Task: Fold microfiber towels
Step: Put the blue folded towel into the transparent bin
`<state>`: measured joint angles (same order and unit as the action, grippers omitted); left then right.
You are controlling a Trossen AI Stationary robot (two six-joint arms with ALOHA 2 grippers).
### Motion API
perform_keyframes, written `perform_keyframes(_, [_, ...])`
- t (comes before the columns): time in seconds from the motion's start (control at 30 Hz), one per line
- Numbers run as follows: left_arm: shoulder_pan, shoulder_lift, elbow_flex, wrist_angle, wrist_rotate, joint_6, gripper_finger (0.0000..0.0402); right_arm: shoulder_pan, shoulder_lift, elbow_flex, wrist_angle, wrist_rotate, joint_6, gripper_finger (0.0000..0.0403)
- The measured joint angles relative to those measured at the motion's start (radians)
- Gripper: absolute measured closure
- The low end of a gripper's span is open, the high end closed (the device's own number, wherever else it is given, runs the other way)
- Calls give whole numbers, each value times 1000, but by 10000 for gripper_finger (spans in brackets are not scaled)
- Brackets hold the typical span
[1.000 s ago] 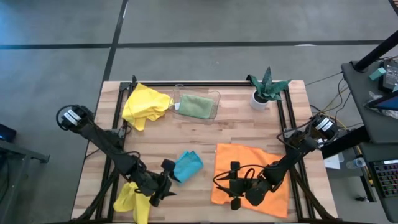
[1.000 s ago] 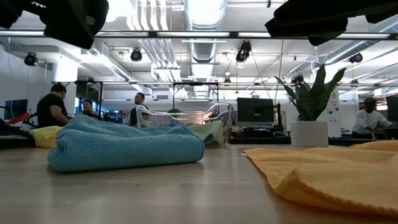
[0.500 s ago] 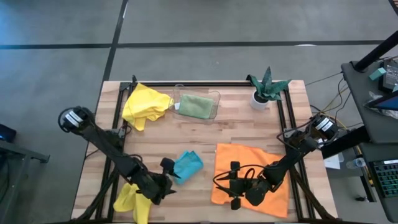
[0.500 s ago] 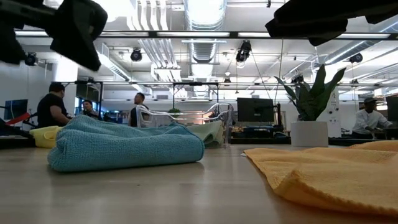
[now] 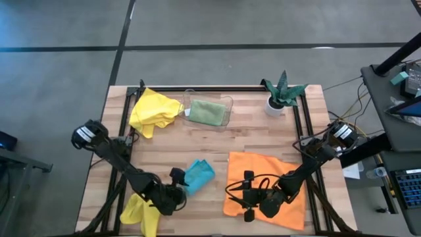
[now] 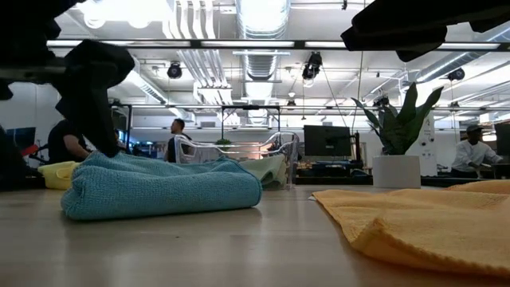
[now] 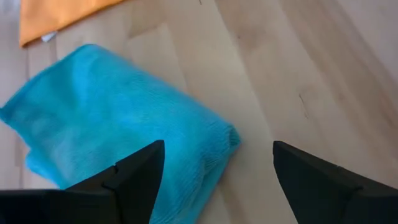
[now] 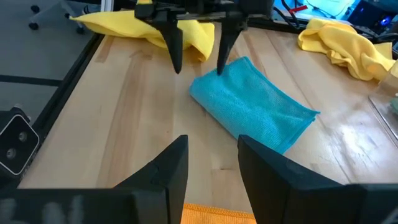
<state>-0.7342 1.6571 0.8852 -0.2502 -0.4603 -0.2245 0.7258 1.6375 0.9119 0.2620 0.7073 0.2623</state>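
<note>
- Left gripper (image 5: 176,186), spread wide, has dropped to the turquoise towel (image 5: 198,175) at table's 7 o'clock: pick-up looks near.
- Right gripper (image 5: 248,196) half-spread, empty, over orange towel (image 5: 273,172) at 5 o'clock.

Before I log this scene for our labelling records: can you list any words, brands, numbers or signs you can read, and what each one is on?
None can be read.
The blue towel, orange towel, two yellow towels, green towel and plant pot show no print.
The small white tab at the orange towel's edge in the left wrist view is too small to read.
Screens in the room behind, low view: too blurred.
</note>
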Motion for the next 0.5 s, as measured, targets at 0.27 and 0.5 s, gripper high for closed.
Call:
perform_keyframes(0.27, [-26,144,55,14,-106,118,120,0,1,0,0,0,0,273])
perform_keyframes(0.5, [-30,206,80,6,-259,220,121,0,1,0,0,0,0,273])
